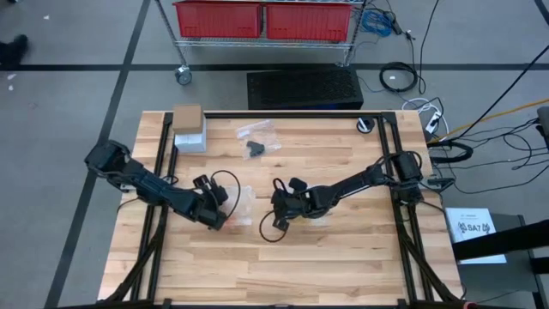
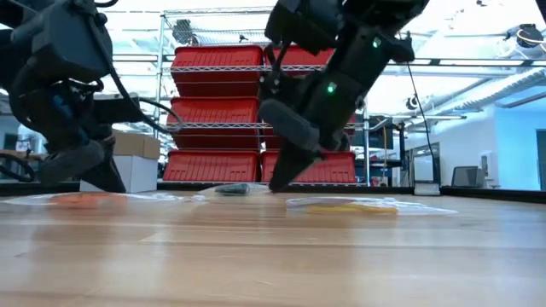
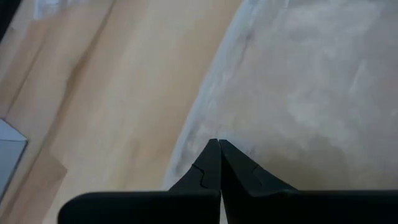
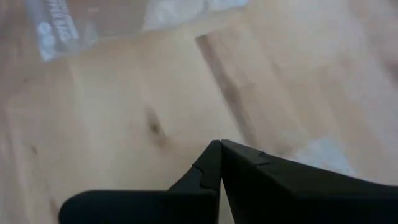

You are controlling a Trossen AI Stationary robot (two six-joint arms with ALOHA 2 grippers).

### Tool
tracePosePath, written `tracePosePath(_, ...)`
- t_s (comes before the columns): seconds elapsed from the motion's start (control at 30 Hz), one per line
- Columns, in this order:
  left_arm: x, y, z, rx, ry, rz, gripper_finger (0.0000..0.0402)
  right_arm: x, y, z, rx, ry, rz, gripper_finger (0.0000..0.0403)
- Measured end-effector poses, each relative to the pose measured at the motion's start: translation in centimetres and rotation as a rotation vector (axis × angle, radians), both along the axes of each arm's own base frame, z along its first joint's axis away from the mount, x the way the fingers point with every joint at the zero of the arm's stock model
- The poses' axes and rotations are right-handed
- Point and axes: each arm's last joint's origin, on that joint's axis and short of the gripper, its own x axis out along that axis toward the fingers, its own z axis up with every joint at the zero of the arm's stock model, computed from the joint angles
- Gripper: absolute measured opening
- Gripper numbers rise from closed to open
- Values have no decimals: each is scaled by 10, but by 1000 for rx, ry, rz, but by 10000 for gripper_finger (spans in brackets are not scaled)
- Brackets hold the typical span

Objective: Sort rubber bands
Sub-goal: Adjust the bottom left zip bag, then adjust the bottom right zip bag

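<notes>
Three clear plastic bags lie flat on the wooden table (image 1: 343, 257). One holds orange rubber bands (image 2: 85, 200), one pale yellow ones (image 2: 358, 206), and one black ones (image 1: 257, 148) near the far edge. My left gripper (image 1: 221, 220) is shut and slants down at the edge of the orange bag (image 1: 243, 206); in the left wrist view its tips (image 3: 217, 144) stand at a clear bag's edge (image 3: 205, 118). My right gripper (image 1: 279, 216) is shut at mid-table. It slants down over bare wood (image 4: 149, 112), low above the table (image 2: 283, 181). My left gripper's shut fingertips (image 3: 211, 152) come slanting from above at the edge of the clear bag (image 3: 298, 93); whether they touch it I cannot tell. My right gripper's shut tips hover close over bare wood; whether they touch the table I cannot tell.
A cardboard box (image 1: 187, 116) sits on a white box (image 1: 190, 140) at the table's far left. A dark round thing (image 1: 366, 125) lies at the far right corner. A shelf with red bins (image 2: 217, 111) stands beyond the table. The table's near half shows bare wood.
</notes>
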Motion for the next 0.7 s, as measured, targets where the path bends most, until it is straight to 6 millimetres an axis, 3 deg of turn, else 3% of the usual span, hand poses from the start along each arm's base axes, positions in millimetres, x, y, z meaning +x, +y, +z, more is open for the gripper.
tracePosePath(0.1,0,0,5,0,-32,1,0,-5,1,23,-54,57,-26,0)
tracePosePath(0.17,0,0,10,2,-65,1,0,-13,-1,27,-72,148,-48,0)
tracePosePath(0.43,1,-8,26,-16,-167,-90,0,-17,0,3,-27,304,-24,0)
tracePosePath(0.57,9,-14,22,-53,-187,-194,0,-8,-2,-6,15,265,-6,0)
tracePosePath(0.7,9,-14,14,-49,-154,-191,0,4,-4,-14,28,195,10,0)
